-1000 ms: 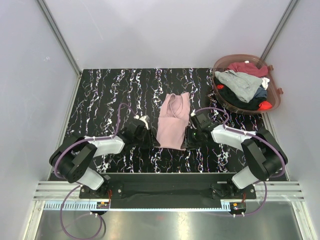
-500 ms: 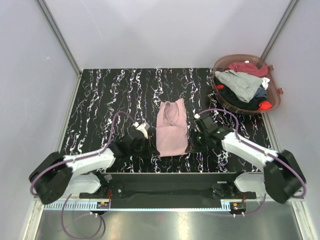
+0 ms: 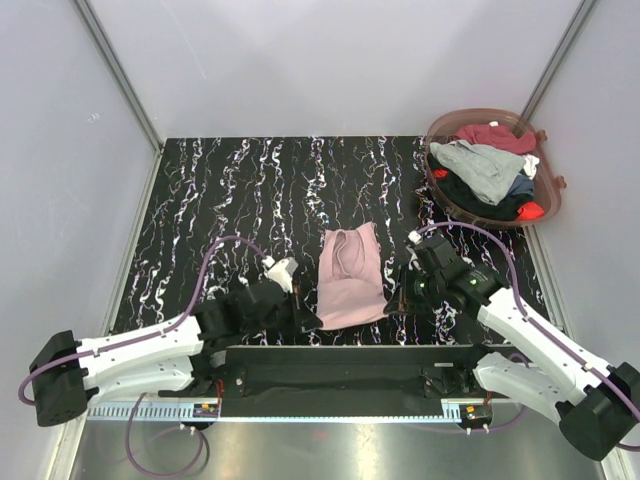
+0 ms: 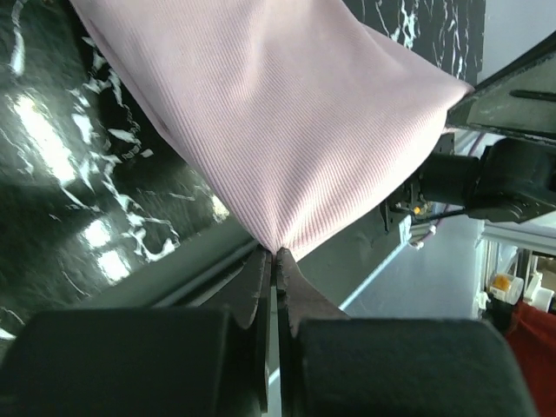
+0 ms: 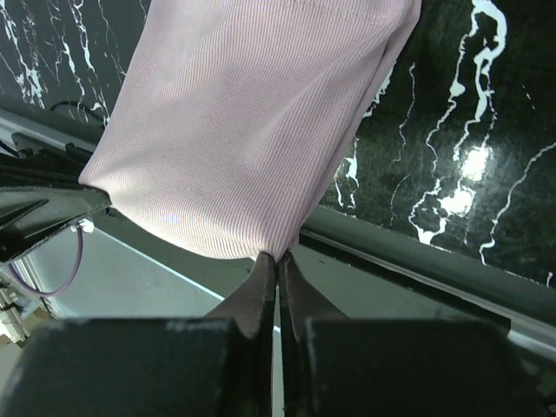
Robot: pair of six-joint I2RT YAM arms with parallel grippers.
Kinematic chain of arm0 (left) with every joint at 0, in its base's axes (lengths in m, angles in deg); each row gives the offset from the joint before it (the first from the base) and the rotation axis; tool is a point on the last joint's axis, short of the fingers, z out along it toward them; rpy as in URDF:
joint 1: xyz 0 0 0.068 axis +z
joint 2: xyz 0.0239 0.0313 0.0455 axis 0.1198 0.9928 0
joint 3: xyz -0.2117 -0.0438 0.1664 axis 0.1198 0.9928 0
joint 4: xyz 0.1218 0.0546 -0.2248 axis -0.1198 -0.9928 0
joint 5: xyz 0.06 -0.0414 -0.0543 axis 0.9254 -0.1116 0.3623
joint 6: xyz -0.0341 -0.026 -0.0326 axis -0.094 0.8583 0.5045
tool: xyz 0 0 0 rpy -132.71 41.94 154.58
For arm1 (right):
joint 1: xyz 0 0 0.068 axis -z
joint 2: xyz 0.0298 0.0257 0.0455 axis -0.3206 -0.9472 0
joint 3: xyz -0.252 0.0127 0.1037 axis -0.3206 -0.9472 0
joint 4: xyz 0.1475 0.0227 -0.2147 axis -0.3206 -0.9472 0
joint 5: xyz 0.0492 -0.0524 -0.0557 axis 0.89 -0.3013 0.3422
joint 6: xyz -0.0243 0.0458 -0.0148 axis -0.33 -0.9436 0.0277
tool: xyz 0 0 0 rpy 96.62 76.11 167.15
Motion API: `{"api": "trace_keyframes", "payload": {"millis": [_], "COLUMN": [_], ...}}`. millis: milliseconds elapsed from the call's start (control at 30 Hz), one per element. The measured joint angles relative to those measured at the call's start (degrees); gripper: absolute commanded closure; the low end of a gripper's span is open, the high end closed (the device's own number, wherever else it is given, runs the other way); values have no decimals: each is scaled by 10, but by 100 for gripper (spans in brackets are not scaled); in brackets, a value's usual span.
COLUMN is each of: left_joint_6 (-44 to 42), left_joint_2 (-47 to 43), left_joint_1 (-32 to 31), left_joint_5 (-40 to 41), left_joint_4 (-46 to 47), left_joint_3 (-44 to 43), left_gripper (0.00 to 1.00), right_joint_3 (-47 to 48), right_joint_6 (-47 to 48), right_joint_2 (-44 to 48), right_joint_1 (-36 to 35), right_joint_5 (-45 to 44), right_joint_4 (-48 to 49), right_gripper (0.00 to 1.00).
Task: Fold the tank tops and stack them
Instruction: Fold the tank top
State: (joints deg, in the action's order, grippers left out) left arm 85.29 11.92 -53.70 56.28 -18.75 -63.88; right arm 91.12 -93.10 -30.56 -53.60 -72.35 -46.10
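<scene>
Overhead, the pink tank top (image 3: 350, 275) lies at the middle of the desk's (image 3: 230, 190) front edge, between the left gripper (image 3: 306, 318) and the right gripper (image 3: 396, 304).

Left wrist: the jaws are clenched on one hem corner.

Right wrist: the jaws pinch the other corner.

I judge both arms should carry the hem evenly and taut.

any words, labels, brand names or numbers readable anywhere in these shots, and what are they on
No text can be read in any view.
pink tank top: plain ribbed cloth, no print or tag showing.
basket: no label visible.
tick-marked strip on the front rail: marks only, too small to read any numbers.
</scene>
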Motion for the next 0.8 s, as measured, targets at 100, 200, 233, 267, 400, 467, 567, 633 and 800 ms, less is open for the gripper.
{"api": "trace_keyframes", "payload": {"millis": [100,200,233,267,400,467,567,633,800], "left_joint_6": [11,16,16,16,15,9,0,-7,-28], "left_joint_2": [3,14,20,27,52,64,76,81,104], "left_joint_1": [-19,-25,-26,-26,-23,-15,12,33,90], "left_joint_5": [13,19,21,23,31,30,26,18,-7], "left_joint_4": [-12,-16,-19,-24,-36,-40,-40,-42,-43], "left_joint_3": [-18,-36,-42,-50,-83,-98,-112,-118,-141], "left_gripper": [100,99,99,99,99,99,99,99,100], "right_joint_3": [8,25,34,42,73,84,102,115,147], "right_joint_6": [-3,-5,-5,-4,1,6,12,16,33], "right_joint_2": [7,8,5,2,-30,-53,-91,-112,-151], "right_joint_1": [0,0,0,0,0,0,0,1,18], "right_joint_5": [-7,-31,-41,-48,-81,-95,-111,-121,-125], "right_joint_4": [-15,-27,-29,-29,-26,-23,-19,-14,2], "right_gripper": [100,100,100,100,100,100,100,100,100]}}
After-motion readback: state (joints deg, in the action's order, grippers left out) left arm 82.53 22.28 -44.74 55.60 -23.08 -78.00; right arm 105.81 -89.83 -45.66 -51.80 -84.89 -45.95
